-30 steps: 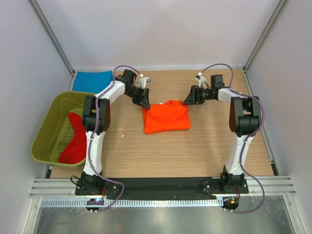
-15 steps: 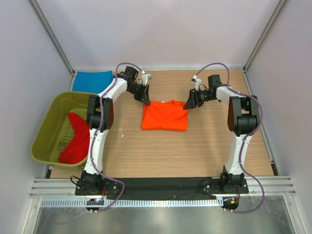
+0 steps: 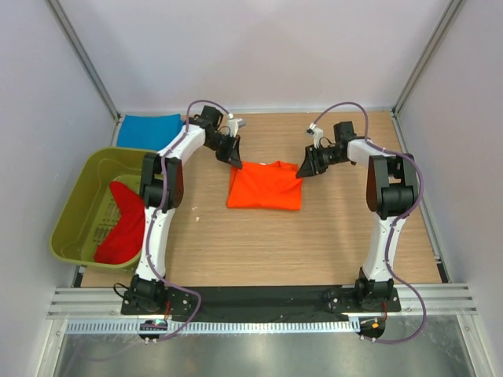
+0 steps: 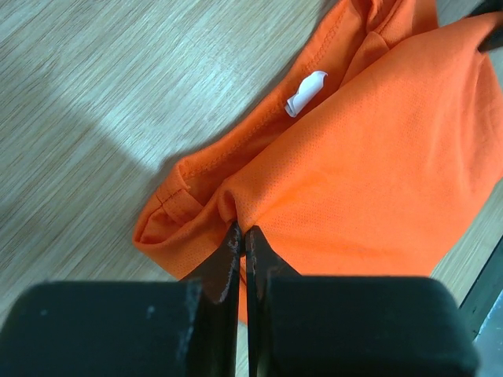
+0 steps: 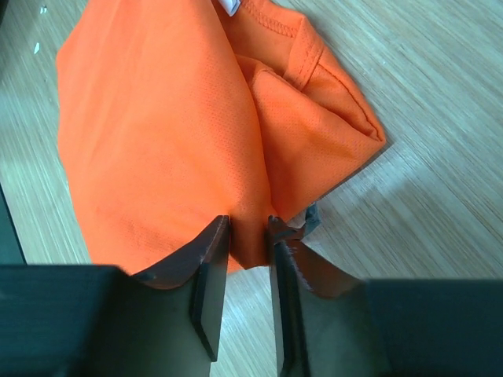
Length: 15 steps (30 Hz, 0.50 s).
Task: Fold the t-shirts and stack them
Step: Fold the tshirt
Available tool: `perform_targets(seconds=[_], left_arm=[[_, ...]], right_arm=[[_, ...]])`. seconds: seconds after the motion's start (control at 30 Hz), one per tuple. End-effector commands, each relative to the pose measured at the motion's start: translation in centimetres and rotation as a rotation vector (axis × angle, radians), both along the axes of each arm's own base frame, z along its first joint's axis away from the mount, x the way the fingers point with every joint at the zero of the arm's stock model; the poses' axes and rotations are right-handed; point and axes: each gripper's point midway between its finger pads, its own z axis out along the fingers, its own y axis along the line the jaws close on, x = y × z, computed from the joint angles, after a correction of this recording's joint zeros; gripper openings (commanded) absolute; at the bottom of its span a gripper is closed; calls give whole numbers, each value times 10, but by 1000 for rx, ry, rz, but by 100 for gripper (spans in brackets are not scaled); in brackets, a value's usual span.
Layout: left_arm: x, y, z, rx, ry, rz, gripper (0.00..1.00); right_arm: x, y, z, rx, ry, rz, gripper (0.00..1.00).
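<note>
The orange t-shirt [image 3: 265,186] lies folded on the wooden table, its white neck label [image 4: 306,92] showing in the left wrist view. My left gripper [image 3: 233,159] is shut on the shirt's far left corner [image 4: 228,206]. My right gripper [image 3: 302,168] is closing on a fold of cloth at the far right corner [image 5: 251,228]. A blue t-shirt [image 3: 148,130] lies at the far left corner of the table. A red t-shirt [image 3: 123,224] lies in the olive-green tub [image 3: 78,206].
The olive-green tub stands at the left edge of the table. Grey walls close in the table on the left, right and far sides. A black base rail [image 3: 259,299] runs along the near edge.
Both grippers have moved only a little, and the orange shirt lies about where it was. In the last half second almost nothing moved.
</note>
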Motion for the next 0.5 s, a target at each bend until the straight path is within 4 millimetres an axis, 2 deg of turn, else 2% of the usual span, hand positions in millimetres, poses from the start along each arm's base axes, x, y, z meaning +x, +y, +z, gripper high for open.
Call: perform_targets(seconds=[0.0,0.1,0.13,0.17,0.23,0.27,0.33,0.37,0.47], left_arm=[[7,0,14,-3,-27,12,0],[7,1,18,1,-27,26,0],[9,2,20,10,-36,35,0],[9,3,26,13,-44,44,0],[10,7,28,33,-46,75,0],[11,9,40,32,-68,87,0],[8,11,46,36,-63,116,0],[12,13,57,36,-99,132,0],[12,14,65,32,-110,179,0]], right_arm=[[4,3,19,1,-75,25,21],[6,5,25,-4,-90,19,2],[9,6,27,-7,-114,9,2],[11,6,38,-1,-132,-9,2],[13,10,48,4,-171,-14,2],[12,12,59,7,-194,-16,1],[12,15,66,7,-221,-15,1],[11,18,75,14,-236,-13,1],[11,23,82,15,-256,-10,1]])
